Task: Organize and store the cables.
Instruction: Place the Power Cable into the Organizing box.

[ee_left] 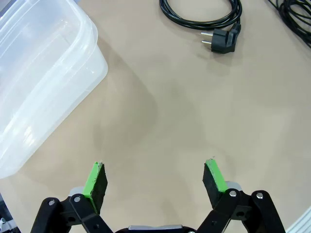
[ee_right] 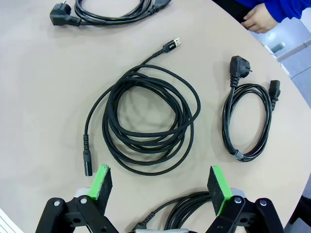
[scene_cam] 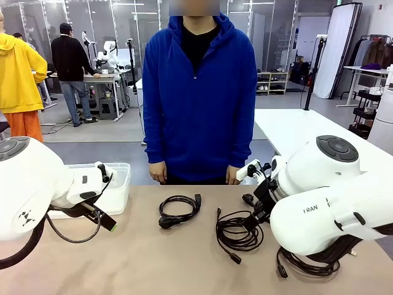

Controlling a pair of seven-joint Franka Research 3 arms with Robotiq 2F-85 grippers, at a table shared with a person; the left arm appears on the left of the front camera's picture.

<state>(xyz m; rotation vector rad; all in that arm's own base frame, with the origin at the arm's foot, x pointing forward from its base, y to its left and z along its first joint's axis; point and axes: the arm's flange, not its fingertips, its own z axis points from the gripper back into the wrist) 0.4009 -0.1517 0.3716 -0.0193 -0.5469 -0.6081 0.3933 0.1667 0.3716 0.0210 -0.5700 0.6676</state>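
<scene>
Green-padded right gripper (ee_right: 159, 175) is wide open and holding nothing. It hangs over the table just short of the braided cable (ee_right: 109, 131), a loose untied coil with a silver-tipped plug (ee_right: 173, 43) trailing off one side. Left gripper (ee_left: 155, 170) is likewise wide open and empty over bare tan table (ee_left: 160, 107), with the clear plastic bin (ee_left: 92, 46) just beside it; what shows of the bin looks empty. The other cables are all on the tabletop. A tight-coiled power cord (ee_right: 243, 155) lies beside the braided one, on the side of the person's hand (ee_right: 257, 19). A second power cord (ee_right: 112, 17) lies farther out toward the bin side, and its plug also shows in the left wrist view. A fourth cord (ee_right: 184, 206) runs right under the right gripper's base. My read: step one, nothing stored yet, right arm lining up a first pick. The next move needs a descent with the pads straddling a bundled section of the braided coil, not a single strand. It has no tie, so loops will likely sag or spill on the lift. Then a carry across the middle to the bin, which sits on the left arm's side. The left arm looks better placed for the second power cord.
</scene>
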